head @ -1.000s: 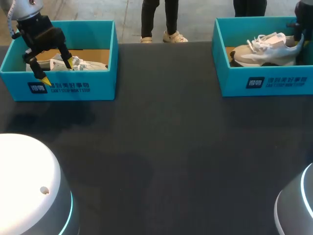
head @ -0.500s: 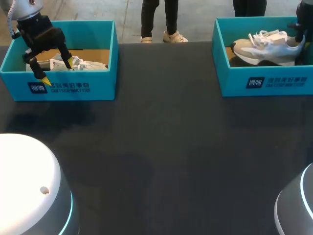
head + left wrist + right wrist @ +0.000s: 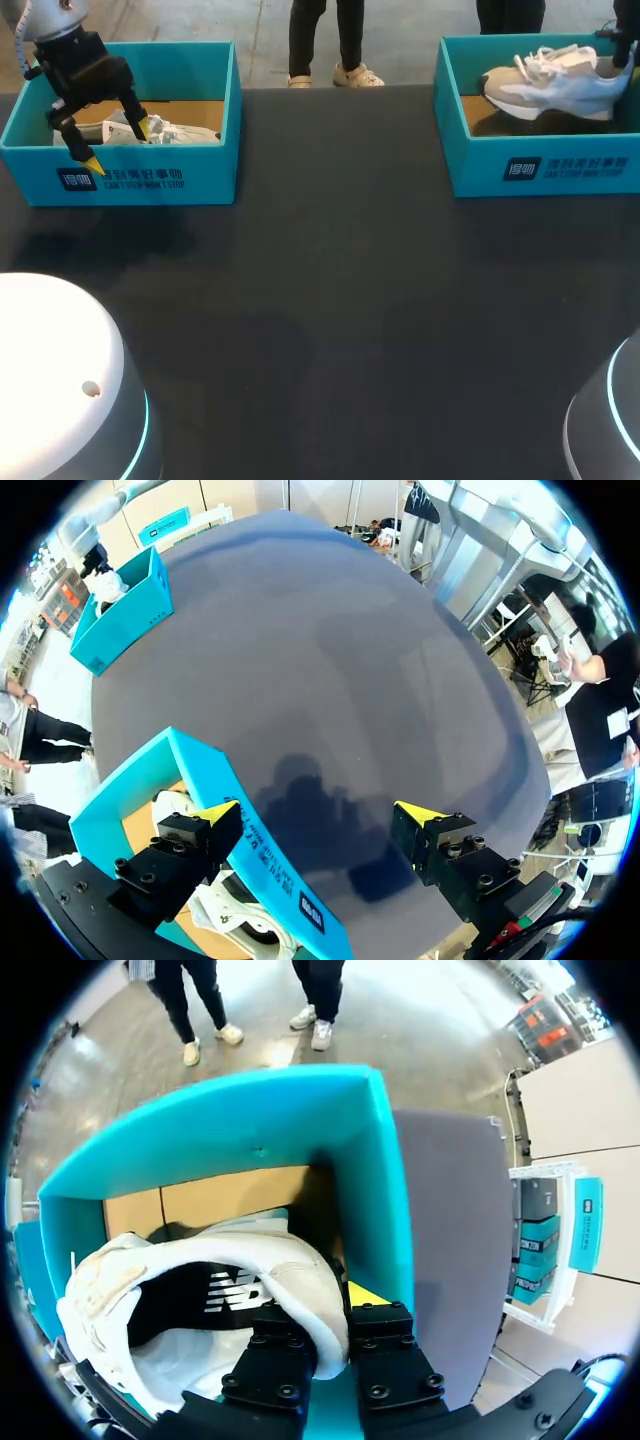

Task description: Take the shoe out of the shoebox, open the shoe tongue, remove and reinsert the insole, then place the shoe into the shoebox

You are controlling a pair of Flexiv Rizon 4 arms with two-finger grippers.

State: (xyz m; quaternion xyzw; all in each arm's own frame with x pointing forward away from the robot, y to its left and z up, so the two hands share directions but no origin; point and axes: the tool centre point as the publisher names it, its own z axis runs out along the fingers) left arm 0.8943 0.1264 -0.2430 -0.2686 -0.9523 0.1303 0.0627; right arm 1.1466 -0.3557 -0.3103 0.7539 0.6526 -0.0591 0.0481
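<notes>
Right end effector [image 3: 334,1310] grips one shoe [image 3: 556,86] of two; two shoeboxes [image 3: 130,182] [image 3: 560,168].

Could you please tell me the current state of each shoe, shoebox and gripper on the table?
left shoebox: open, no lid.
right shoebox: open, no lid.
left shoe: lying inside the left shoebox, not gripped.
right shoe: upright, raised off the right shoebox's floor.
left gripper: open, straddling the left shoebox's front wall.
right gripper: shut on the right shoe's heel collar.
</notes>
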